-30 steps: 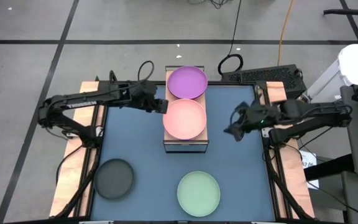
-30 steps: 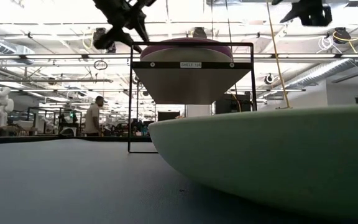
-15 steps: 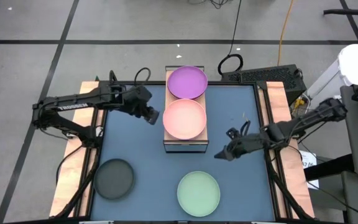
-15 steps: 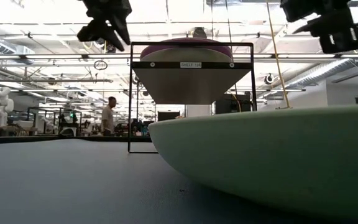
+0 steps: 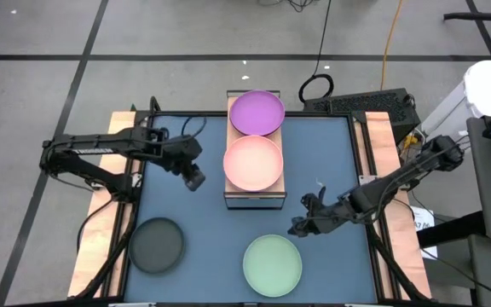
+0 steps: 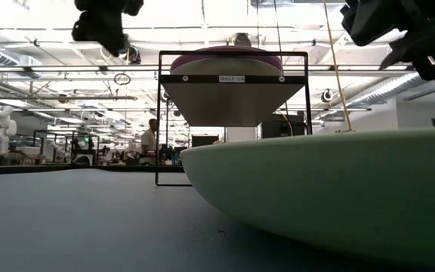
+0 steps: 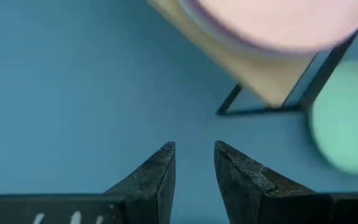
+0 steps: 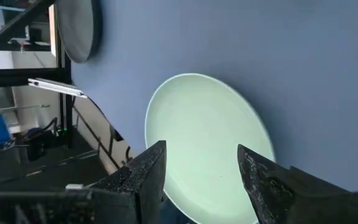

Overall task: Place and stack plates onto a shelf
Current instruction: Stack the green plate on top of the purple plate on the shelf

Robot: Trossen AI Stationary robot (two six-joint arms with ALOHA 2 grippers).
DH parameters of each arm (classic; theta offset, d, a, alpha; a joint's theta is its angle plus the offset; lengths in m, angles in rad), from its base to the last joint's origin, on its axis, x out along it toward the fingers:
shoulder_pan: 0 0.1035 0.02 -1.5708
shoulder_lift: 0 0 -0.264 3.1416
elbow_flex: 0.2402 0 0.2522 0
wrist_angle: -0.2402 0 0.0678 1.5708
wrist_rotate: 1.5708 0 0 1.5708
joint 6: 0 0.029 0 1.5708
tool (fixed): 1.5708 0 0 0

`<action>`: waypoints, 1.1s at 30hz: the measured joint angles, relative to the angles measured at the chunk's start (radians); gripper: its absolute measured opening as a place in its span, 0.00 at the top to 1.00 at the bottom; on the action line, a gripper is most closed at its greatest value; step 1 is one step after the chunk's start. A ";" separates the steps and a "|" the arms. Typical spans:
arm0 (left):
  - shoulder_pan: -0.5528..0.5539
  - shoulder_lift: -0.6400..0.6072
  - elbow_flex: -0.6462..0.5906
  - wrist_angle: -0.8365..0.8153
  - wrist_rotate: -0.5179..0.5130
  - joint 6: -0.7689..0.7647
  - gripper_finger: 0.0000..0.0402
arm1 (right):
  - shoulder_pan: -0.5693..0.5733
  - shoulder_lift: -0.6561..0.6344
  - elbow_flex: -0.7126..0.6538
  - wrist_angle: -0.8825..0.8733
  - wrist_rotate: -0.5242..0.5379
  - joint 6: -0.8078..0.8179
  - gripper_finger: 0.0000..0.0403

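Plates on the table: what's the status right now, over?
Right end effector open, above mint plate. Left end effector empty, beside shelf. Black plate waiting. Nothing in the way.

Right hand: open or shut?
Open. The right hand shows a wide gap between its fingers, empty, above the mint green plate lying flat on the mat.

In the low view, the mint green plate point(image 6: 331, 196) filled the foreground, cut off at the 3 and 6 o'clock edges. It hid the lower right of the shelf point(image 6: 232, 79). In the left wrist view, the pink plate point(image 7: 278, 22) was blurred and cropped at 12 o'clock. A distant person point(image 6: 151, 140) was too small to make out.
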 joint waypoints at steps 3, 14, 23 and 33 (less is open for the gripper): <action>-0.034 -0.010 -0.036 -0.043 -0.001 0.002 0.71 | -0.007 0.047 0.031 -0.025 -0.049 0.004 0.55; -0.164 -0.027 -0.143 -0.022 -0.002 -0.050 0.71 | 0.010 0.193 0.040 -0.073 -0.193 0.003 0.55; -0.257 -0.026 -0.203 -0.024 -0.002 -0.031 0.71 | 0.020 0.289 0.040 -0.042 -0.207 -0.050 0.55; -0.282 -0.026 -0.231 -0.024 -0.002 0.067 0.71 | 0.019 0.320 0.039 -0.043 -0.199 -0.104 0.69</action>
